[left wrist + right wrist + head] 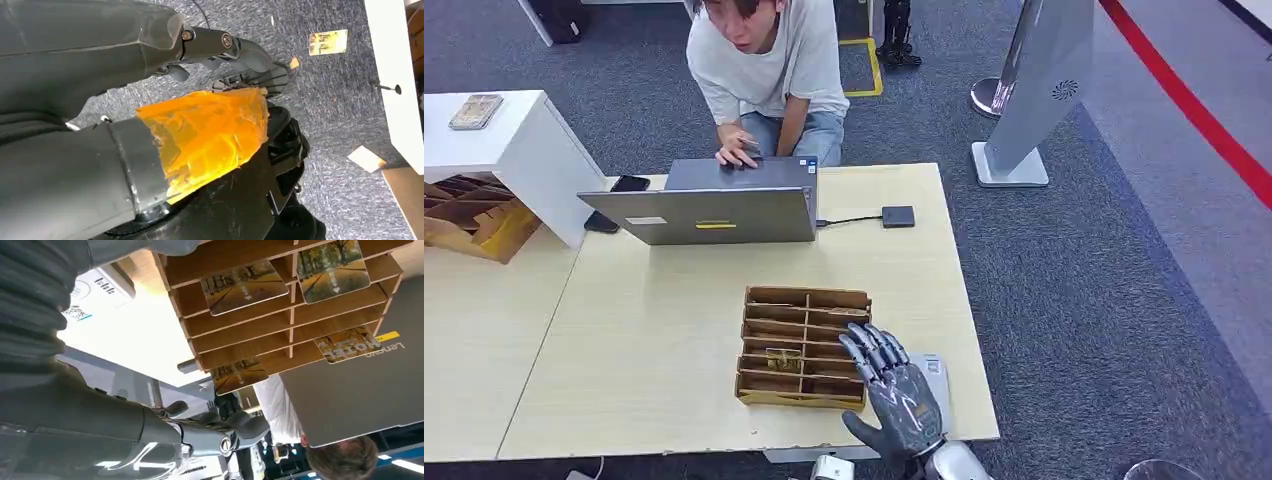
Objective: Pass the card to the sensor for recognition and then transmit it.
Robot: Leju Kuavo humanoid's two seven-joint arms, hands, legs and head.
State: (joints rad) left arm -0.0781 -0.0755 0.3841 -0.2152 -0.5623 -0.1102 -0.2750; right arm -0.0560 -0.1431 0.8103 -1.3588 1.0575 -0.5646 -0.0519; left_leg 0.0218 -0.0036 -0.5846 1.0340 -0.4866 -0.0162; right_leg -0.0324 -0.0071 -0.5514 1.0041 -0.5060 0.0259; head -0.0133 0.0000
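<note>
Hovering above the near right edge of the pale wooden table (654, 340), the robot's grey, dark-fingered right hand (892, 392) lies palm down with its fingers spread apart and nothing held. Fingertips reach the right side of the brown cardboard slotted card rack (802, 346). Beneath the hand lies the flat white card sensor with printed markings (102, 287), just right of the rack.

The rack has two columns of narrow slots. Head view: one yellow-brown picture card (783, 360) sits in a lower slot of the left column. Right wrist view: several such cards with autumn-tree prints stand in different slots, among them one near the sensor side (244, 286) and one marked "HOTEL" (350, 344) at the far end.

Left hand: open and empty. The left wrist view looks down at grey carpet (330, 120).

Beyond the rack, an open grey laptop (709, 205) stands with its lid back facing the robot. A black cable joins it to a small black box (898, 216) to the right. A black phone (629, 184) lies left of the laptop.

Farthest, a person in a light grey shirt (769, 70) crouches behind the table, one hand on the laptop's keyboard. A white cabinet (509, 150) stands at the left.
</note>
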